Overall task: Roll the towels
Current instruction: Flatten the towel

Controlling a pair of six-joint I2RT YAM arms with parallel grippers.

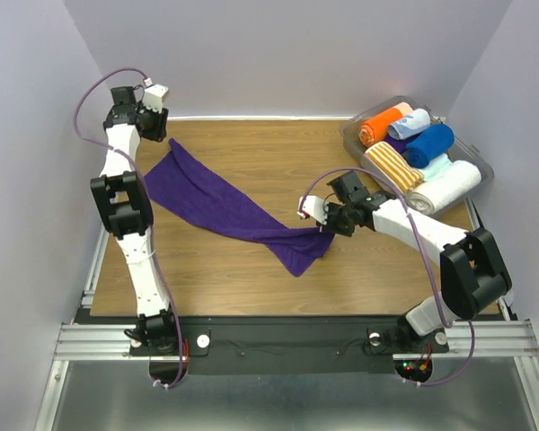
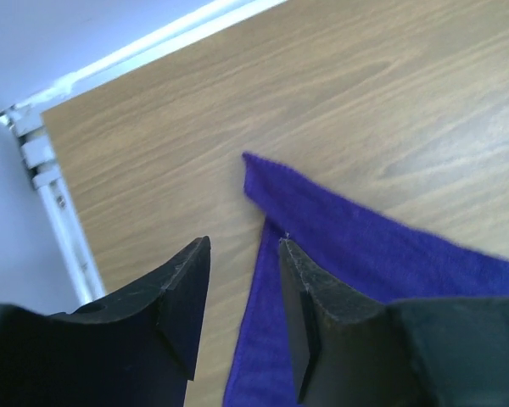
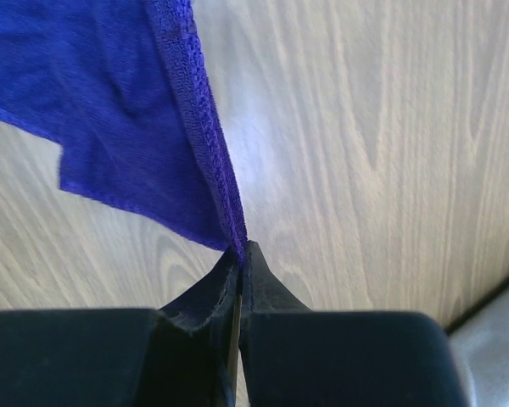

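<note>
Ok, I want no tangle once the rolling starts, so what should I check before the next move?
1. Right gripper shut on the purple towel at its near end: ok.
2. Left gripper open and gripping nothing, above the towel's far corner: ok.
3. Towel lying flat along its whole length: not ok, it is folded over near the right gripper.
4. Towel fully on the table, apart from the bin: ok.
5. Blue towel rolled and in the bin: ok.
</note>
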